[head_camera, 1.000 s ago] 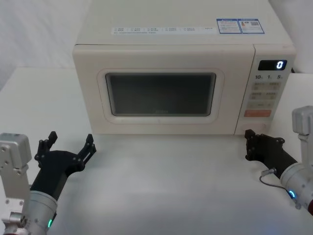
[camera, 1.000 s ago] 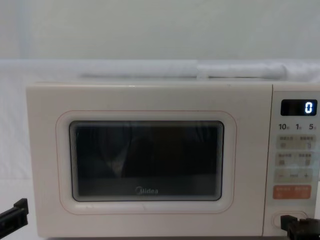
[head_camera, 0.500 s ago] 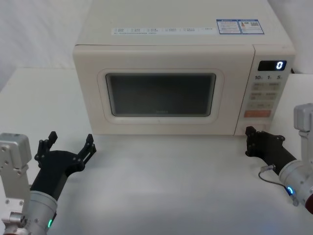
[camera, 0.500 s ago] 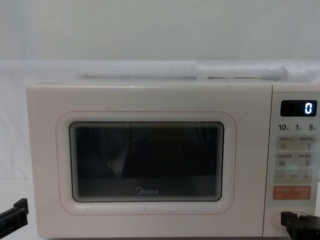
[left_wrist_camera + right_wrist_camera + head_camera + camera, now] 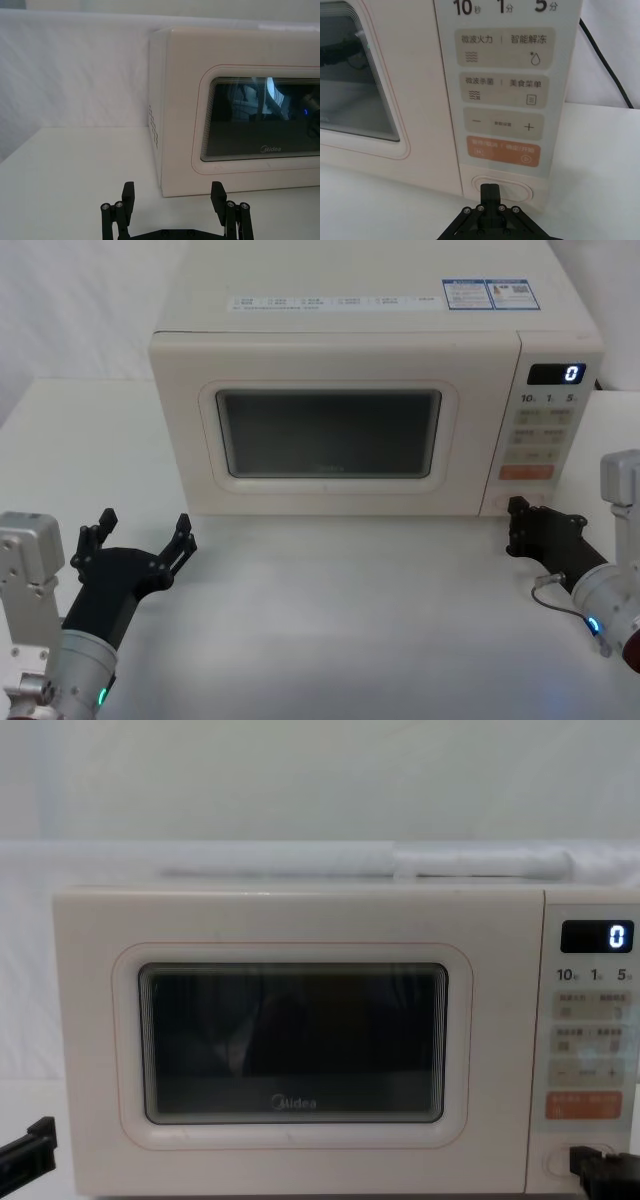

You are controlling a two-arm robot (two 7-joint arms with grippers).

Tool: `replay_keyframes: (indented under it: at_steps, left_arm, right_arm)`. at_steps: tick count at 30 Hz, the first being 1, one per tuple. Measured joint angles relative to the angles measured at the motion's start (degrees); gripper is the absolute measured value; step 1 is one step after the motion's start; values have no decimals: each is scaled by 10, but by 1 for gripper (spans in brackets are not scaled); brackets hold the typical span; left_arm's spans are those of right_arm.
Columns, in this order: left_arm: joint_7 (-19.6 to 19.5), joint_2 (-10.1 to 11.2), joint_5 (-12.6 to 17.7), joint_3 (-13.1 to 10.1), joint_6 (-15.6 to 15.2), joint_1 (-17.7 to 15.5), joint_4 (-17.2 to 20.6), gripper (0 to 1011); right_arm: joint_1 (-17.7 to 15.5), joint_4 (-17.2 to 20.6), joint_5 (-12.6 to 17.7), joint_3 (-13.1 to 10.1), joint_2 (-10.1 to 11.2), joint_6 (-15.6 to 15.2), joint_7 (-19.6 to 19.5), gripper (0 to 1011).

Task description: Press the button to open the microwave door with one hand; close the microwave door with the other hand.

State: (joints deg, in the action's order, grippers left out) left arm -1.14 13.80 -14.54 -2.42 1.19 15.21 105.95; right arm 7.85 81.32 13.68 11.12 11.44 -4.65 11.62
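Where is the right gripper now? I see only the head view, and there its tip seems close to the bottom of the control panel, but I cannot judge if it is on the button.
Observer: In the right wrist view the right gripper, fingers shut, has its tip over the middle of the button. Contact I cannot confirm.
Operator: Is the door already released?
Observer: The chest view shows the microwave door flush with the control panel, so still closed.
Operator: And the left gripper, is it ready for the door?
Observer: In the left wrist view the left gripper is open, aimed at the microwave's front left corner, with bare table between.
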Motion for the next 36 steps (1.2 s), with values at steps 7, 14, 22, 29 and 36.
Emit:
replay_keyframes:
  at_steps: [7,14,22,29,36]
  left_arm:
    - [0,0,0,0,0,0,0,1001]
    - [0,0,0,0,0,0,0,1001]
    - [0,0,0,0,0,0,0,1001]
    - [0,0,0,0,0,0,0,1001]
    - [0,0,0,0,0,0,0,1001]
  right_arm:
    - [1,-9,-14,0,-2,5,-9,0]
    - [2,-15,-25,-1,-7,11,-14,0]
    - [1,-17,-34,-6,-15,22,-20,0]
    - [1,-22,-38,-9,-20,26,-20,0]
    - [6,-31,-41,-10,-25,30,-17,0]
